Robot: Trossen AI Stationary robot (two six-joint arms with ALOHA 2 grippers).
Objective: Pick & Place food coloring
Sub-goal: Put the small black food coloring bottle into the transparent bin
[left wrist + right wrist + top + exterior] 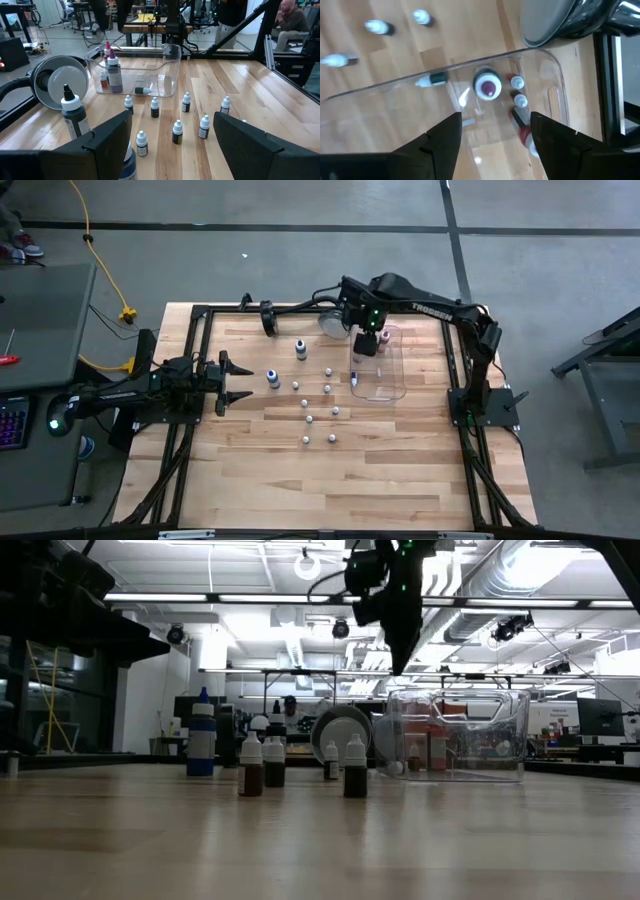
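– Right gripper point(367, 340) first: seen from above, where is it, and how far along are you?
– It hangs over the clear tray point(395, 392). You have ten food coloring bottles point(327, 389) standing on the table between the arms. A few more sit in the tray, too small to count here. Your left gripper point(235, 383) waits at the table's left side, jaws wide and empty.
– Low view?
– The right gripper hangs above the tray. Five bottles stand plainly in front of it; the others overlap.
– Left wrist view?
– Ten bottles outside the tray: eight small, two larger. At least four are inside, one lying down.
– Right wrist view?
– Your fingers point(445, 140) stand apart with nothing between them. About five bottles show in the tray below. I judge you roughly a third done, with ten to go.
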